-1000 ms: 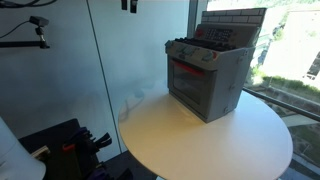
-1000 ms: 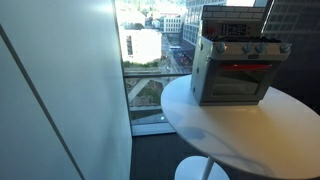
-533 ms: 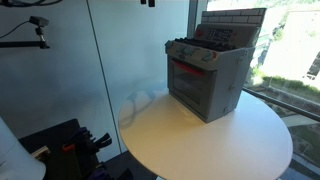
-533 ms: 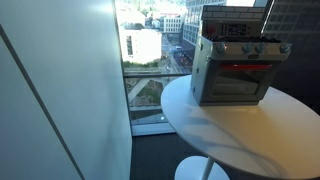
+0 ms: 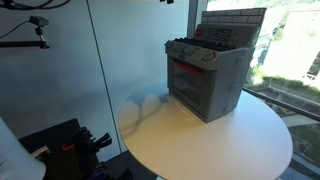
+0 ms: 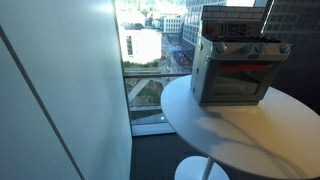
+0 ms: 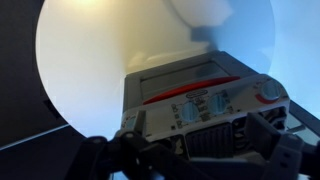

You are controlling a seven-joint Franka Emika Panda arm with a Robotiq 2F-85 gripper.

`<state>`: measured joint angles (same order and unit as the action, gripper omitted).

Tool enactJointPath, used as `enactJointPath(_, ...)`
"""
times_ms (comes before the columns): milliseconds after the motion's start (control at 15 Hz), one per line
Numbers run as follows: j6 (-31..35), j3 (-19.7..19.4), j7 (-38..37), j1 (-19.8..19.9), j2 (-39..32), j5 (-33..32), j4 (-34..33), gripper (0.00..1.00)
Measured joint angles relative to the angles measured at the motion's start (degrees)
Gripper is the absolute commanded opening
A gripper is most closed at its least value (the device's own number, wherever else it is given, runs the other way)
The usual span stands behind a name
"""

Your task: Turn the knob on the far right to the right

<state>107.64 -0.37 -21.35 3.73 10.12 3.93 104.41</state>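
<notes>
A grey toy stove with a red-trimmed oven door stands at the back of a round white table; both also show in an exterior view. In the wrist view the stove shows a row of pale blue knobs, and the knob at the right end has a red ring. My gripper is open and empty, its dark fingers spread on either side of the stove, well above it. In an exterior view only a sliver of the gripper shows at the top edge.
The table stands beside tall windows on a single pedestal. A glass partition is behind it. Dark equipment sits on the floor, and a camera on a boom is at the upper left.
The gripper has moved along the top edge of the exterior view, from left of the stove towards a spot above it. The stove has not moved.
</notes>
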Motion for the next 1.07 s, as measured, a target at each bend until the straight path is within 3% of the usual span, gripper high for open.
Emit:
enactJointPath(600, 8.83, -0.47, -6.18, 1.84, 0.32, -6.76, 4.94, 1.0)
enactJointPath(1067, 9.29, -0.46, -6.39, 1.84, 0.9, -6.77, 5.44, 1.0)
